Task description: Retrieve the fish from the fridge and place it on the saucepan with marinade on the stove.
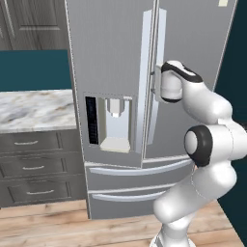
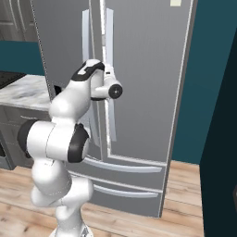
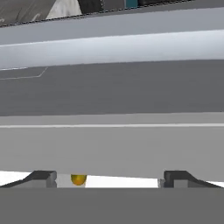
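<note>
The fridge is a tall silver-grey French-door unit with a water dispenser panel and two lower drawers. My gripper is up against the long vertical handles where the two doors meet, also seen from the other side as the gripper. In the hand view the gripper is open, its fingertips far apart, with nothing between them. A handle runs across that view. A thin white strip between the tips shows a small round yellow item. The fish is hidden. The saucepan is out of view.
A marble counter over grey drawers stands left of the fridge. A dark flat surface sits at the counter's far left end. A teal wall is to the right. The floor is light wood.
</note>
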